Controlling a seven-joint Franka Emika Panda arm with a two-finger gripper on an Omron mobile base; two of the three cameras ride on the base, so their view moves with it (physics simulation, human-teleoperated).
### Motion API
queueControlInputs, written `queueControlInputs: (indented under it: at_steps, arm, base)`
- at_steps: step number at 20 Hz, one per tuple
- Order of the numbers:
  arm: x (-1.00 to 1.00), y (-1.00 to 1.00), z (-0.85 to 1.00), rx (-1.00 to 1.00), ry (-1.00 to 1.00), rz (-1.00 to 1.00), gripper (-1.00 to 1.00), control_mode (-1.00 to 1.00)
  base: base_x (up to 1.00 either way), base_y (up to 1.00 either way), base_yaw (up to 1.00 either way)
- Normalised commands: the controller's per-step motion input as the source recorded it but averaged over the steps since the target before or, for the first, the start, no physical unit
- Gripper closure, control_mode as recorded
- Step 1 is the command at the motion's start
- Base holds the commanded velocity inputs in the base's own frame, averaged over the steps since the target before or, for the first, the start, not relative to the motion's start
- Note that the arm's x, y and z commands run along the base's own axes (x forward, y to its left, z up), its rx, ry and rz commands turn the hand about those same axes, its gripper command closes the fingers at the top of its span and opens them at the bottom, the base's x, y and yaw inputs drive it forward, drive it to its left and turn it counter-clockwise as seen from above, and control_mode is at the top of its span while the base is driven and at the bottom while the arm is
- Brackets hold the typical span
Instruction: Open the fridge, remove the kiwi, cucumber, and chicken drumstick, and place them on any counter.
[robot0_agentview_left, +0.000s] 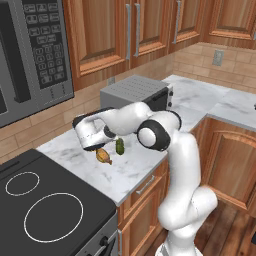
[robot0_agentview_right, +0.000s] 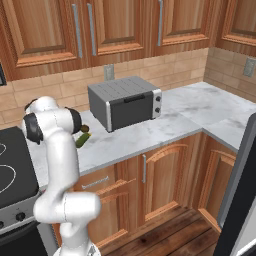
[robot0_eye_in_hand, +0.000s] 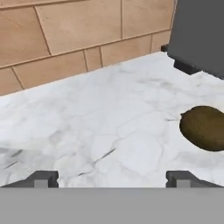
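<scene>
Scanning the left base view from the left: black-and-grey microwave (robot0_agentview_left: 30, 55) up on the wall, black stove top (robot0_agentview_left: 45, 210) below it, then the white marble bench (robot0_agentview_left: 135, 170) running off to the right. Just past the stove edge, the white arm (robot0_agentview_left: 150, 130) bends over the bench with its hand low. Under the hand lies the chicken drumstick (robot0_agentview_left: 104, 156), orange-brown, flat on the marble. Just beside it to the right stands the cucumber (robot0_agentview_left: 120, 145), a small green oval, close to the drumstick but apart from it. Behind both sits the grey toaster oven (robot0_agentview_left: 135, 92) near the tiled wall.

From the right base view: arm on the left, cucumber (robot0_agentview_right: 82, 140) lying on the bench (robot0_agentview_right: 150, 135) just right of the arm, toaster oven (robot0_agentview_right: 125, 102) further right, well apart from it.

Along the hand view: gripper (robot0_eye_in_hand: 113, 179) with fingertips (robot0_eye_in_hand: 41, 178) spread wide, nothing between them but bare marble. To the right of the gap, beyond the right fingertip, rests the kiwi (robot0_eye_in_hand: 204, 127), dark brown, on the bench (robot0_eye_in_hand: 96, 122) and touched by neither finger. Above it, the dark foot and side of the toaster oven (robot0_eye_in_hand: 197, 35) against the tan tiles.
</scene>
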Motion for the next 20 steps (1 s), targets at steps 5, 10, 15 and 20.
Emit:
queueControlInputs:
  at_steps: [5, 10, 15, 20]
  arm:
    - [-0.92, -0.17, 0.9, 0.0, -0.4, 0.05, -1.0, -1.0]
    - [-1.0, -0.47, 0.83, 0.0, -0.31, 0.07, -1.0, -1.0]
    - [-0.97, -0.79, 0.24, 0.0, -0.11, 0.08, -1.0, -1.0]
    - [-1.0, -0.79, 0.25, 0.0, -0.11, 0.11, -1.0, -1.0]
  base:
    - [0.0, 0.0, 0.0]
    - [0.0, 0.0, 0.0]
    - [0.0, 0.0, 0.0]
    - [0.0, 0.0, 0.0]
